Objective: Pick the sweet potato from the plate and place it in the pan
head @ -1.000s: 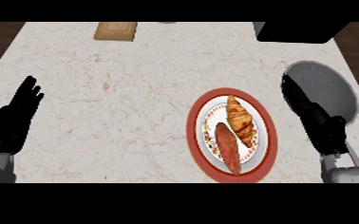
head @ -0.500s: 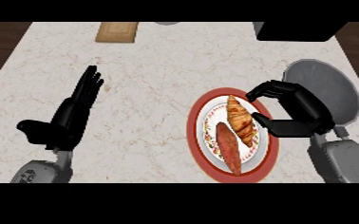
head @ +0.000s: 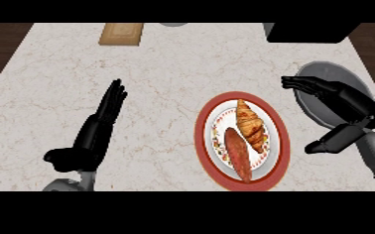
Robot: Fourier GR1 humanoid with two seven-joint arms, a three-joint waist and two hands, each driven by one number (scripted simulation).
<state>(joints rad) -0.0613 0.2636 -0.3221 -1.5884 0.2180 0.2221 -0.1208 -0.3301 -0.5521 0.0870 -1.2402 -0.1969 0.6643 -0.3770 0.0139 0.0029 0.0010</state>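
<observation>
Presently, the marble counter [head: 183, 69] carries a grey pan [head: 330, 71] at right and a red-rimmed plate [head: 204, 148] just beside it. The right hand [head: 344, 101] hangs over the pan, fingers spread, holding nothing. The left hand [head: 99, 129] is flat, fingers straight, empty. The sweet potato [head: 236, 151] lies on the plate against a croissant [head: 251, 126].

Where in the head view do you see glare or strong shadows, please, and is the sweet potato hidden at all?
Head view: even light on the counter, no glare patch that I can make out, no marked shadow by the plate; also in the head view, the sweet potato lies unhidden beside the croissant, while the right robot hand covers part of the pan.
</observation>
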